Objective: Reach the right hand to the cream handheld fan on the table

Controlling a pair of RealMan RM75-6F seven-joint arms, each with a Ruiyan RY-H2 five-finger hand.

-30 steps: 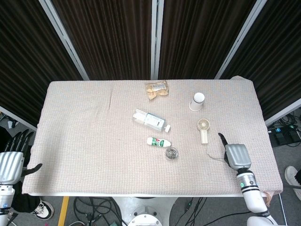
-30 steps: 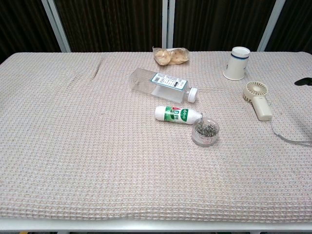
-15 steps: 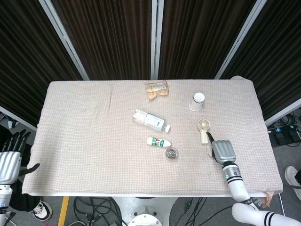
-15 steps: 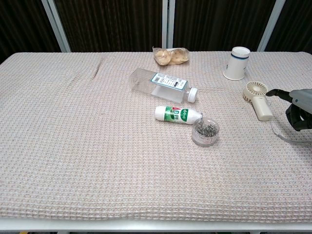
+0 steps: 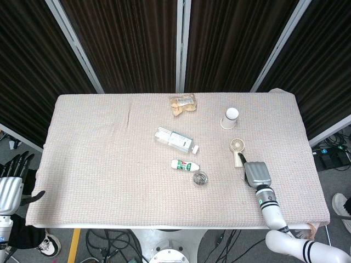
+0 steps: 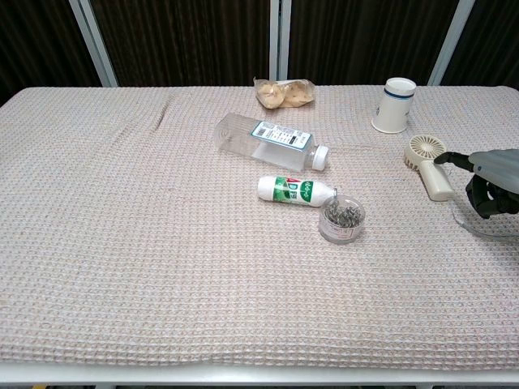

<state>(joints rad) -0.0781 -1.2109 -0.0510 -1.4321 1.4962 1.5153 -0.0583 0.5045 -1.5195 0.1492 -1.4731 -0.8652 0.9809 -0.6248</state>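
Cream handheld fan [image 5: 237, 150] lies flat, round grille toward 12 o'clock, handle toward 6. Right hand [image 5: 257, 175] is down at its 4 o'clock, fingers apparently curled, holding nothing.

On your worktop [image 5: 98, 159], covered by a pale waffle-weave cloth, a clear plastic bottle [image 5: 175, 139] lies on its side near the middle. Just in front of it you have a small white bottle with a green label [image 5: 185, 165], also lying down, and beside that a round clear tub of metal clips [image 5: 200, 178]. Toward the back sit a wrapped snack bag [image 5: 182, 103] and a white cup [image 5: 230, 118].
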